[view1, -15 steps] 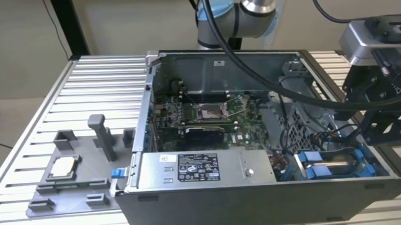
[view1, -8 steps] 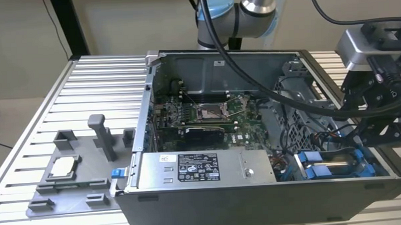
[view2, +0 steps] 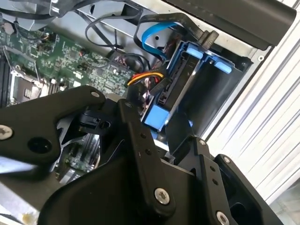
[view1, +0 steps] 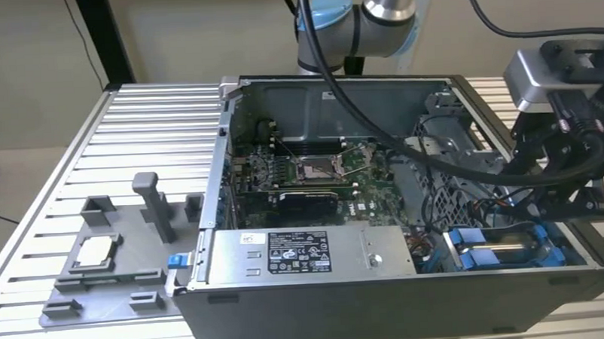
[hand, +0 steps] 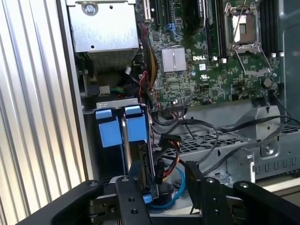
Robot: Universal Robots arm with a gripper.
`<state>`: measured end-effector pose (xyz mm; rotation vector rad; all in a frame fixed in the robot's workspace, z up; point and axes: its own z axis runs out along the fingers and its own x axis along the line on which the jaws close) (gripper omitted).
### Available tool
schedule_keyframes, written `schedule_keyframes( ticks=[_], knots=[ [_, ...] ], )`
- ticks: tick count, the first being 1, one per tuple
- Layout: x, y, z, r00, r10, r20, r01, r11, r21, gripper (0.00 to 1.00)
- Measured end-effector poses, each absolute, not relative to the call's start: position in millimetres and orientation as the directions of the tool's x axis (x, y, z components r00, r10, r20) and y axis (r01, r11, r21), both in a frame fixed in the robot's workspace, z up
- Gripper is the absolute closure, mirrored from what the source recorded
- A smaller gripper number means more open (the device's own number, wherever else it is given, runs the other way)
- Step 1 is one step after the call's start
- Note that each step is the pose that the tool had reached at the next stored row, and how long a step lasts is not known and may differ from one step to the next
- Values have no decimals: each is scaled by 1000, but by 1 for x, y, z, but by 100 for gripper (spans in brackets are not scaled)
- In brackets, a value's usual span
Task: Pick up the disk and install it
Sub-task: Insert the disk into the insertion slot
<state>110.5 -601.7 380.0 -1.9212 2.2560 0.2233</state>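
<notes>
The disk (view1: pixel 501 247) sits on edge in the drive bay at the front corner of the open computer case (view1: pixel 387 310), on the exterior view's right. Its blue carrier tabs (hand: pixel 112 132) face up, and in the second wrist view the disk (view2: pixel 180 79) has an orange and black cable plug at its end. My gripper (hand: pixel 164 187) hangs just above it, open. One black finger (hand: pixel 129 199) stands on each side of the carrier's edge, without visibly touching it. In the second wrist view the gripper (view2: pixel 164 133) straddles the blue carrier end. In the exterior view the gripper (view1: pixel 574 201) is over the case's right wall.
A large silver box (view1: pixel 305 252) with a label lies beside the bay. The green motherboard (view1: pixel 302 169) fills the case floor. Black and blue cables (hand: pixel 220 136) run close to the bay. A grey fixture (view1: pixel 104 259) holding a small chip stands on the slatted table at the exterior view's left.
</notes>
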Motion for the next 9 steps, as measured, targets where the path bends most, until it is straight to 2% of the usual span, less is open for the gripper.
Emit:
schedule_keyframes(
  ticks=[2, 9],
  knots=[
    [111, -602, 378, -159, -959, -236, -987, 162, 5, 0],
    [110, -602, 365, -250, -939, -237, -966, 257, 2, 0]
  ],
)
